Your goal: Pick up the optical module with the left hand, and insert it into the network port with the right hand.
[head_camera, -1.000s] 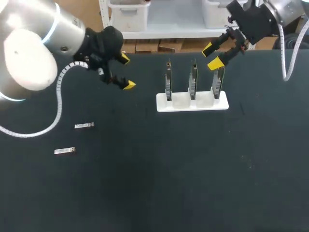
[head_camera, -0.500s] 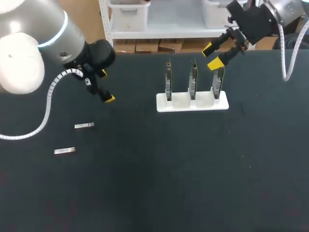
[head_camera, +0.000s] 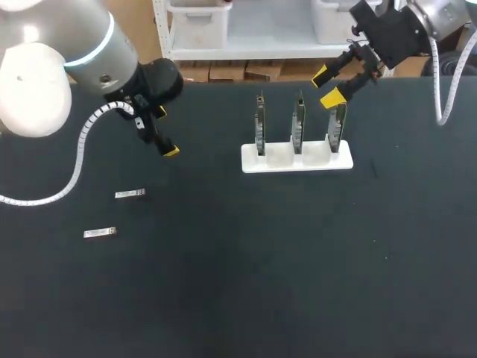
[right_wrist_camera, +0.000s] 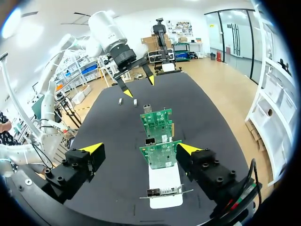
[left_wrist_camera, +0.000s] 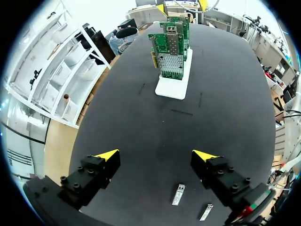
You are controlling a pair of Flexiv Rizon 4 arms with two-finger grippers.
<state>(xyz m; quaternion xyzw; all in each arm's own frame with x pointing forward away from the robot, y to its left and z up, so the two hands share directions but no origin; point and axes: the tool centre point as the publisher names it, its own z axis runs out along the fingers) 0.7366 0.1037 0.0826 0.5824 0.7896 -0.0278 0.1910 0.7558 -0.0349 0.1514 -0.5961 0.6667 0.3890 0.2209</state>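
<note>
The left claw (left_wrist_camera: 155,155) is wide open and empty, pointing down at the bench (left_wrist_camera: 141,132). Two modules (left_wrist_camera: 178,194) lie near it, untouched. The right claw (right_wrist_camera: 141,148) is wide open, empty, above the cards (right_wrist_camera: 159,154).

Two small silver rectangular optical modules (head_camera: 129,194) (head_camera: 99,233) lie at the left of the head view. Three green upright circuit cards (head_camera: 259,125) (head_camera: 298,127) (head_camera: 337,128) stand in one white slotted holder (head_camera: 297,161), upper middle. One black surface (head_camera: 261,261) carries them. Two yellow-tipped pincers (head_camera: 165,133) (head_camera: 326,86) show, upper left and upper right.
</note>
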